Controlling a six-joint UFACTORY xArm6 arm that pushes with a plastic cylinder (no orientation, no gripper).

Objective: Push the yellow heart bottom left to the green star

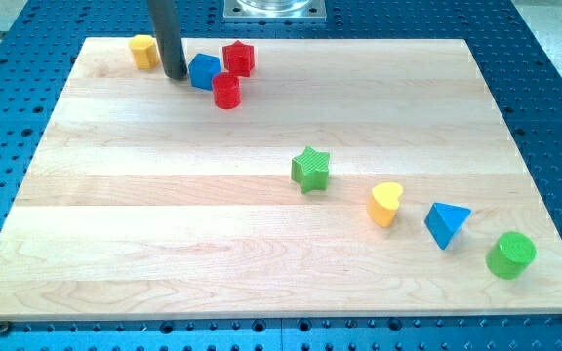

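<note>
The yellow heart (385, 204) lies on the wooden board (164, 224) at the view's lower right. The green star (310, 169) sits just up and left of it, a small gap apart. My tip (175, 74) is far away at the view's top left, between a yellow block (144, 51) on its left and a blue block (204, 71) on its right, close to the blue one.
A red star (238, 58) and a red cylinder (226, 91) sit next to the blue block at the top. A blue triangle (446, 223) and a green cylinder (510, 254) lie right of the yellow heart near the board's right edge.
</note>
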